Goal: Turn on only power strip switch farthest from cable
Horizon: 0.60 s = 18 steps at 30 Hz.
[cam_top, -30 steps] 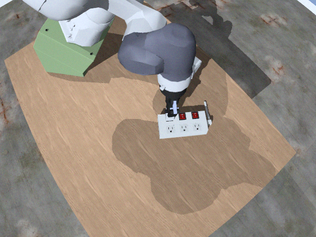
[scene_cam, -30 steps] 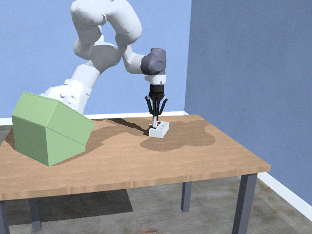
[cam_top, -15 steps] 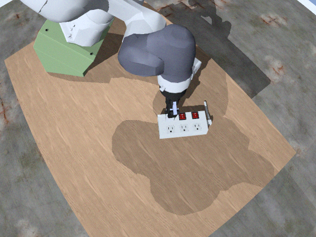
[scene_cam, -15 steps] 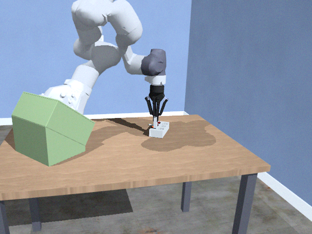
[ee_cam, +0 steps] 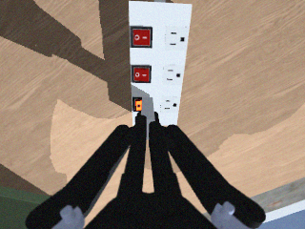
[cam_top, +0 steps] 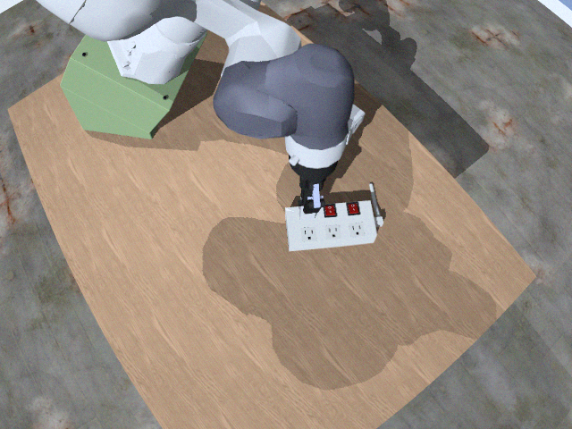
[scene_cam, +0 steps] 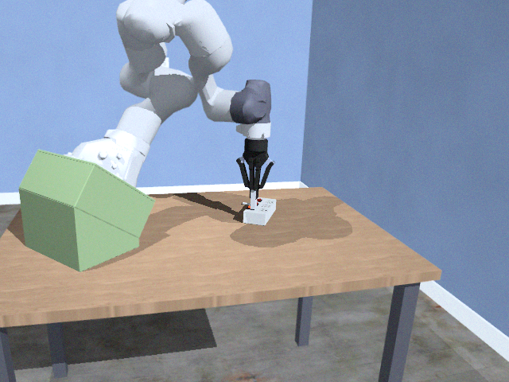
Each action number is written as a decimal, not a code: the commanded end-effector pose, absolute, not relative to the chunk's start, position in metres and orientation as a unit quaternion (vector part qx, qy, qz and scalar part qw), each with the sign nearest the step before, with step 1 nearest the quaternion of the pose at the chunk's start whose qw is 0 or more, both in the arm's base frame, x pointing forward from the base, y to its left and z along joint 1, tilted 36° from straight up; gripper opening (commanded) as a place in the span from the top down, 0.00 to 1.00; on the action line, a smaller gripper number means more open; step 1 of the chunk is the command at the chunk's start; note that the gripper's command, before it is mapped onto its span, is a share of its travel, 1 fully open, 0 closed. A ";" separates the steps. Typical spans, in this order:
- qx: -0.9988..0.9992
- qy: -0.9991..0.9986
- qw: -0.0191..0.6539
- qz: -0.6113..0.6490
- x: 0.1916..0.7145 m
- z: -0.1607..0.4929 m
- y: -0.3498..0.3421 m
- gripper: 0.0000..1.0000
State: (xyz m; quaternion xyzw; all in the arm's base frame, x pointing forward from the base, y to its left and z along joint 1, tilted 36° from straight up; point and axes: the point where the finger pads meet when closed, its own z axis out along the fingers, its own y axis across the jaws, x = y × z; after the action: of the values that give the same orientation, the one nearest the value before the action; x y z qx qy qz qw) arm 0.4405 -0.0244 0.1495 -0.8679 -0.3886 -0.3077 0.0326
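Note:
A white power strip (cam_top: pixel 323 242) (scene_cam: pixel 259 216) (ee_cam: pixel 159 53) lies flat on the wooden table (cam_top: pixel 138 286) (scene_cam: pixel 296 263), right way up. Its grey cable stub (cam_top: pixel 375 206) leaves the right end in the top view. It has three rocker switches. The two nearer the cable (cam_top: pixel 352 208) (cam_top: pixel 330 210) (ee_cam: pixel 141 37) (ee_cam: pixel 141 73) are dark red. The one farthest from the cable (ee_cam: pixel 138 105) glows orange. My gripper (cam_top: pixel 310 206) (scene_cam: pixel 252 200) (ee_cam: pixel 147 105) is shut on nothing, pointing straight down with its fingertips on that orange switch, partly hiding it.
A large green block (cam_top: pixel 115 99) (scene_cam: pixel 78 209) at the arm's base stands at the middle of the table's left edge. The table's right edge lies beyond the strip's cable end. A blue wall stands to the right.

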 end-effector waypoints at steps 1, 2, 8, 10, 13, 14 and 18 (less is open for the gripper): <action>-0.868 -0.387 0.033 -0.308 0.441 0.149 -0.024 1.00; -0.868 -0.387 0.033 -0.308 0.441 0.150 -0.024 1.00; -0.868 -0.387 0.033 -0.308 0.435 0.159 -0.028 1.00; -0.868 -0.387 0.033 -0.308 0.433 0.162 -0.029 1.00; -0.868 -0.387 0.033 -0.308 0.430 0.167 -0.030 1.00; -0.868 -0.387 0.033 -0.308 0.428 0.169 -0.031 1.00; -0.868 -0.387 0.033 -0.308 0.423 0.178 -0.034 1.00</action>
State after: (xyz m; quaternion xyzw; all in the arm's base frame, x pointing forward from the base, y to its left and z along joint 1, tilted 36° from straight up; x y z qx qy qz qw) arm 0.4300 -0.0336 0.1752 -0.8717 -0.3755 -0.3132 0.0317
